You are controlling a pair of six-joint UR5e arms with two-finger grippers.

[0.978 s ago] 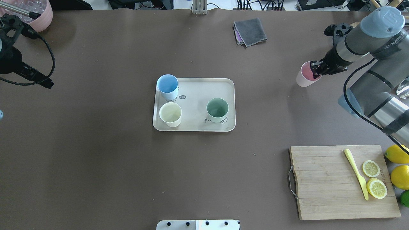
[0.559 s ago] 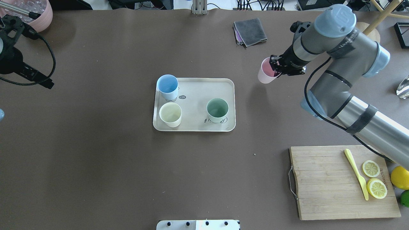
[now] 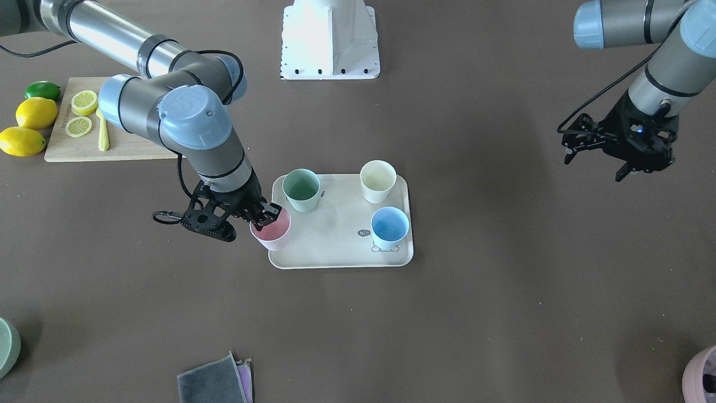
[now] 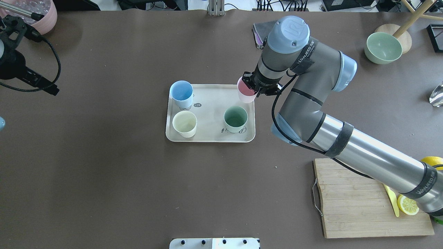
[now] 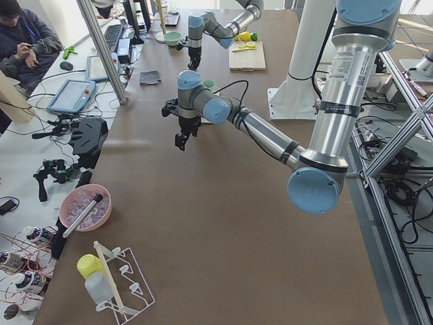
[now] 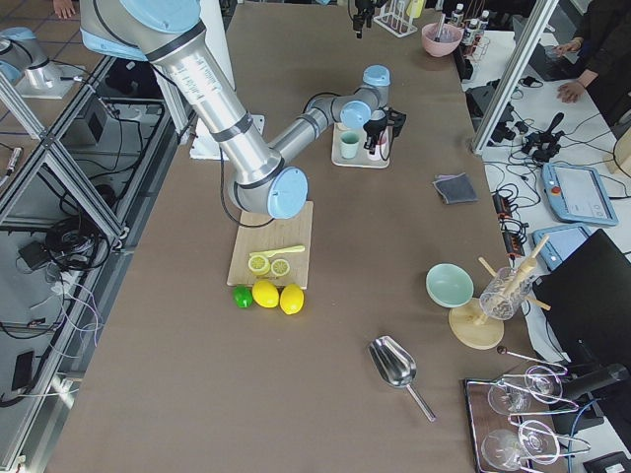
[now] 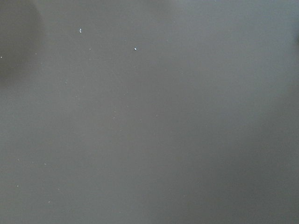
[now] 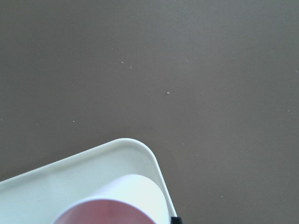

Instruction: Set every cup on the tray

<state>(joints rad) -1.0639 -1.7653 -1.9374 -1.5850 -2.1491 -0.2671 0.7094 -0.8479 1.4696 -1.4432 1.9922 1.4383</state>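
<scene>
The beige tray lies mid-table, also in the front view. On it stand the light blue cup, the cream-white cup and the mint green cup. My right gripper is shut on the rim of the pink cup and holds it upright over the tray's far right corner, seen in the front view too. I cannot tell whether it touches the tray. The right wrist view shows the cup's rim over the tray's corner. My left gripper is open and empty, far off.
A wooden cutting board with lemon slices and a yellow knife lies at the near right. A grey cloth lies at the far side, behind the right arm. A sage-green bowl sits far right and a pink pot far left.
My right arm has carried the pink cup leftward from the table's right side to above the tray's far right corner. The left arm has not moved.
</scene>
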